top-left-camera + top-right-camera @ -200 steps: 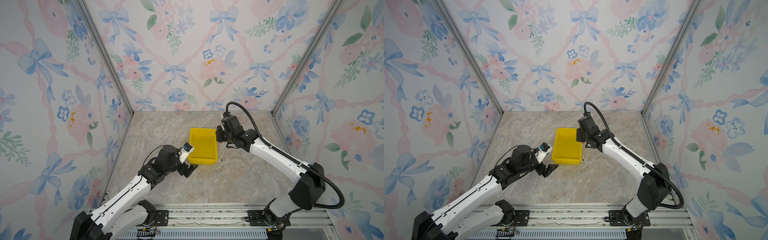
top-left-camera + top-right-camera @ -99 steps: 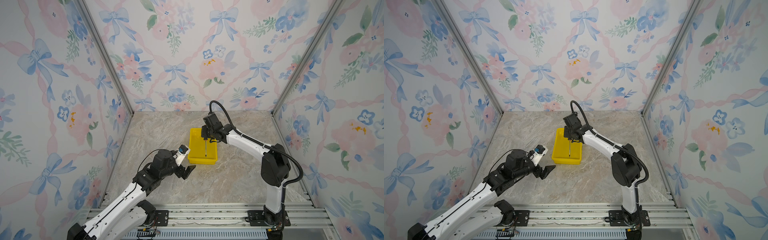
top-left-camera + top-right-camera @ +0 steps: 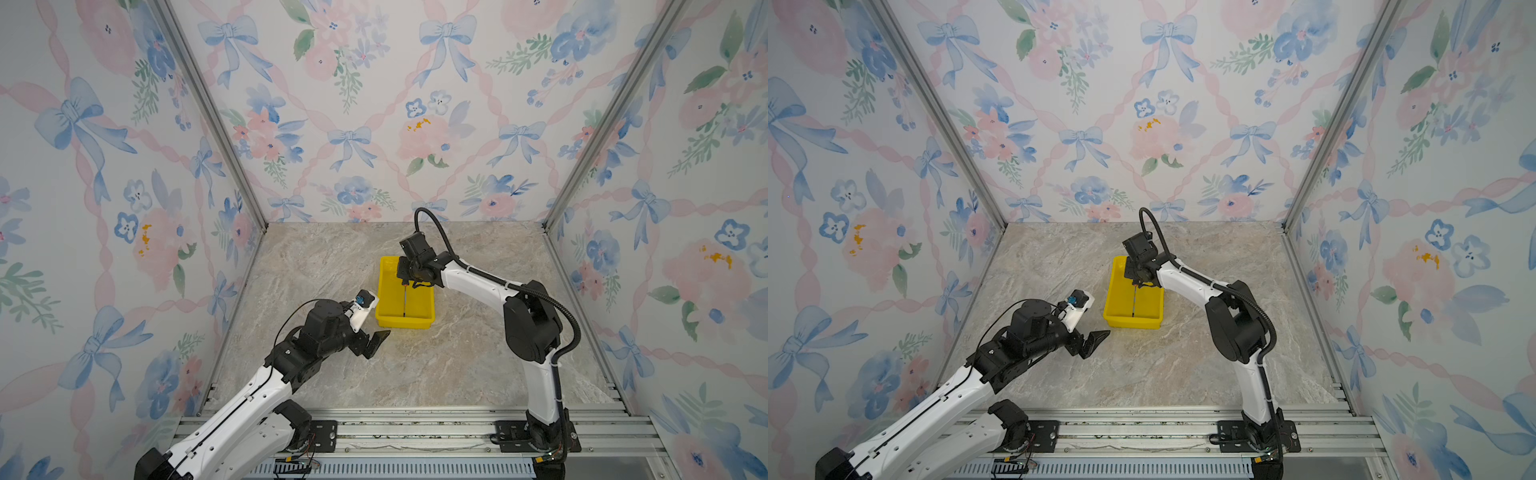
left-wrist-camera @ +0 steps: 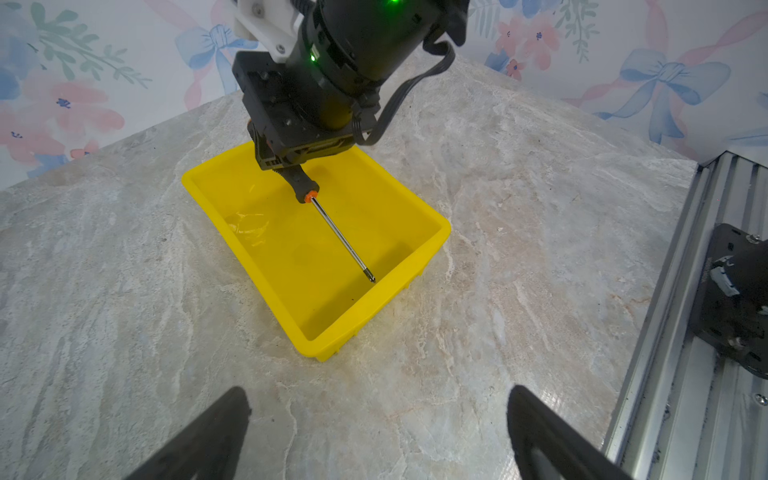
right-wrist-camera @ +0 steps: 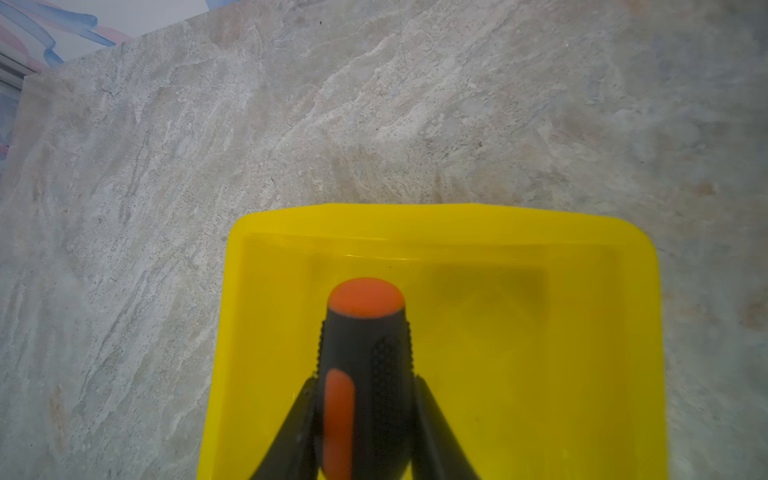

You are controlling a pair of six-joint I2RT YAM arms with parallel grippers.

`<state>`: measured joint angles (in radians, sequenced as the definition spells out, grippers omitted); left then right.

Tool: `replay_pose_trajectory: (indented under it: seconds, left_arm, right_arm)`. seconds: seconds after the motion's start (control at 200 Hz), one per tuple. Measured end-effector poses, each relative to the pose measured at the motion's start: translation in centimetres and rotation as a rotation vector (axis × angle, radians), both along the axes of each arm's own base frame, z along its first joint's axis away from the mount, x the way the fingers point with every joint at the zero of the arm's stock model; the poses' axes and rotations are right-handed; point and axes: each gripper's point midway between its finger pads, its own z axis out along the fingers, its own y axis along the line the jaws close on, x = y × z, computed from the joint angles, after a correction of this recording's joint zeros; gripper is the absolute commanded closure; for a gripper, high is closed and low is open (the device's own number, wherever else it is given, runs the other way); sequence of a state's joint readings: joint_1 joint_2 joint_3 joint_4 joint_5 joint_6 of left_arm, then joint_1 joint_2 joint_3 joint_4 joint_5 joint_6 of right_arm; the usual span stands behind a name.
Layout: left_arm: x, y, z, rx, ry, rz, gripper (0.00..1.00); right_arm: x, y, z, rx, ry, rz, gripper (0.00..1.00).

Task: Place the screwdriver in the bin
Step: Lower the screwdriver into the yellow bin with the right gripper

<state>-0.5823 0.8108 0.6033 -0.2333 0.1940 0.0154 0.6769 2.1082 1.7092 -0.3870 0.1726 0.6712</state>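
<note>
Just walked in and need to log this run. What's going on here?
The right pincer grips the screwdriver by its black-and-orange handle, holding it slanted over the yellow bin, shaft tip down inside it. It is not yet released. The left pincer hangs open and empty near the bin, above the table.

Screwdriver (image 4: 338,235): black handle with orange inlays and orange end cap, thin grey metal shaft. The right gripper (image 5: 363,380) clamps it by the handle. The shaft slopes down and away from the gripper, with its tip low by the far end wall; contact cannot be confirmed.
Bin (image 4: 291,270): bright yellow, rectangular, low-walled, upright, directly beneath that gripper.
</note>
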Motion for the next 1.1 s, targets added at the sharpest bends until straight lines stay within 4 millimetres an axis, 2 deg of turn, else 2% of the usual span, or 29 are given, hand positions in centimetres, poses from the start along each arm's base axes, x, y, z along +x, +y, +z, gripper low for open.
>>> replay_pose_trajectory:
  seconds: [0.345,0.605,0.845,1.1]
  left_arm:
    - [0.4,0.3,-0.3,0.015,0.003,0.021,0.02]
    - [0.7,0.7,-0.4,0.024,-0.003,0.043,0.03]
    - [0.6,0.7,-0.6,0.026,0.001,0.043,0.02]
    - [0.6,0.7,-0.6,0.026,0.001,0.043,0.02]
  right_arm:
    - [-0.1,0.2,-3.4,-0.006,0.062,-0.023,1.00]
    - [-0.3,0.4,-4.6,-0.002,0.087,-0.029,0.98]
    - [-0.6,0.3,-7.5,-0.024,0.133,-0.033,0.91]
    - [-0.3,0.5,-7.3,-0.011,0.124,-0.033,0.78]
